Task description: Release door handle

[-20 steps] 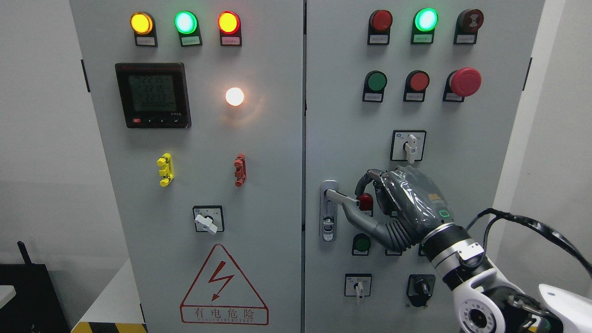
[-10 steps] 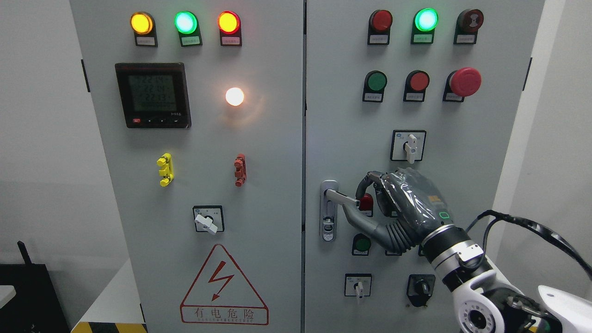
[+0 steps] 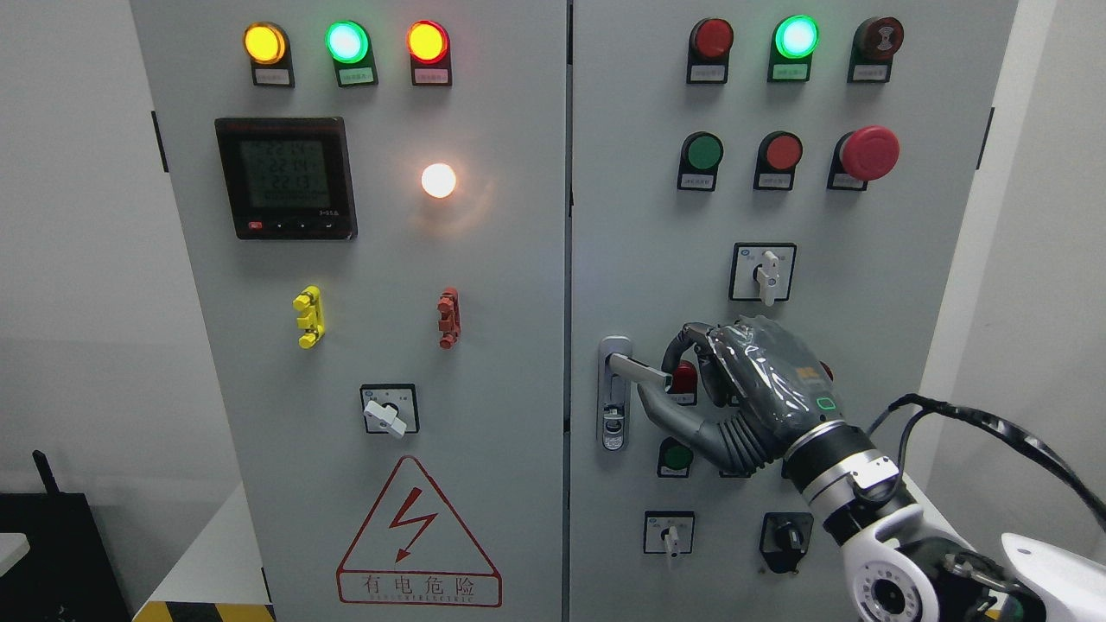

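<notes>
A: Grey steel cabinet [image 3: 518, 285], two doors, seam down the middle. Right door [image 3: 639, 216] carries the door handle [image 3: 638, 369] low on its left edge, just beside the seam: a vertical lock plate with a lever sticking out to the right, tilted slightly downward.

B: Which hand is on it?

A: Right hand [image 3: 734, 389], arm entering from the lower right. Left hand not in view. The fingers [image 3: 683, 341] are curled over the lever's free end from above and the thumb [image 3: 670, 415] runs beneath, so the hand is closed around the lever's outer end.

B: Direction from hand to handle?

A: Lever extends left from the palm toward the plate. Its long axis is near horizontal, so my judgement is the fingers must uncurl first, then the hand backs off to the right and toward the robot, along the lever.

B: Room to do that?

A: Tight on the door face. A red button [image 3: 683, 377] sits right behind the curled fingers, a green button [image 3: 676, 456] just below the thumb, a white selector switch [image 3: 765, 275] above the knuckles. Sliding along the panel risks brushing these. Open space lies away from the door, toward the camera.
</notes>
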